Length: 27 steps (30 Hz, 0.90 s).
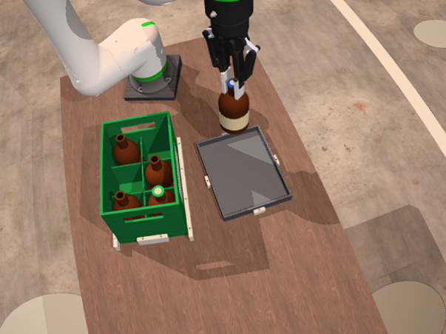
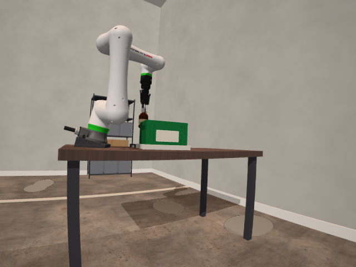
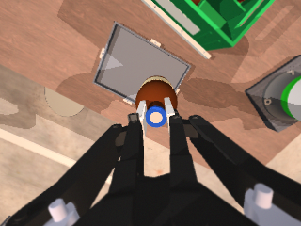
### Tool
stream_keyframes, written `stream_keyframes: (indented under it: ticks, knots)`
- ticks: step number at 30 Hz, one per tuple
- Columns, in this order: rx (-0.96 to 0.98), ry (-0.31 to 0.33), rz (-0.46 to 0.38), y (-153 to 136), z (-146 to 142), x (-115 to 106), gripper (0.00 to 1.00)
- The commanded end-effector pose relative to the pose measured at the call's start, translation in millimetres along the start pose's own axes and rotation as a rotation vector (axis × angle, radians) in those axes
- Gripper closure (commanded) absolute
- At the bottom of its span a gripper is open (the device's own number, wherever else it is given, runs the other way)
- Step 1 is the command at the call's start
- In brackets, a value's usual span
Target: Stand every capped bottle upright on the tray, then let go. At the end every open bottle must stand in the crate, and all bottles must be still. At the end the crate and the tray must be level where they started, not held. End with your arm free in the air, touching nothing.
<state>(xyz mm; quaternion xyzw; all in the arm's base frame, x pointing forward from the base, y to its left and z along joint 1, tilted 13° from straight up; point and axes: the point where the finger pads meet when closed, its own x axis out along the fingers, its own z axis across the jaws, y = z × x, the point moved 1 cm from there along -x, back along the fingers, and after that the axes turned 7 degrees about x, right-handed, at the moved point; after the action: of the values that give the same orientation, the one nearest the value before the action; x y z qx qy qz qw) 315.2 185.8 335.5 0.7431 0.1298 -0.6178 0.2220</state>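
Observation:
My gripper (image 1: 232, 87) is shut on the neck of a brown bottle with a blue cap (image 1: 233, 111) and holds it upright in the air over the far edge of the grey tray (image 1: 243, 170). The wrist view shows the blue cap (image 3: 155, 117) between my fingers, with the tray (image 3: 141, 66) below. The tray holds nothing. The green crate (image 1: 142, 177) stands left of the tray. It holds three open brown bottles (image 1: 124, 149) (image 1: 158, 170) (image 1: 124, 201) and a green-capped bottle (image 1: 158, 196) in the near right cell. In the side view the held bottle (image 2: 142, 117) shows just behind the crate (image 2: 163, 132).
The robot base (image 1: 152, 80) sits at the far side of the table, behind the crate. White stop blocks (image 1: 152, 239) line the crate and tray edges. A shelf unit (image 2: 110, 149) stands behind the table.

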Motion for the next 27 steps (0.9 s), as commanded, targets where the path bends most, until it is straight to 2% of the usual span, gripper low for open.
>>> stream_keyframes:
  ticks: [1,27]
  knots:
    - [0.000,0.001,0.000,0.0,-0.2,6.8,1.00]
    - [0.000,0.001,0.000,-0.2,-0.2,52.6,1.00]
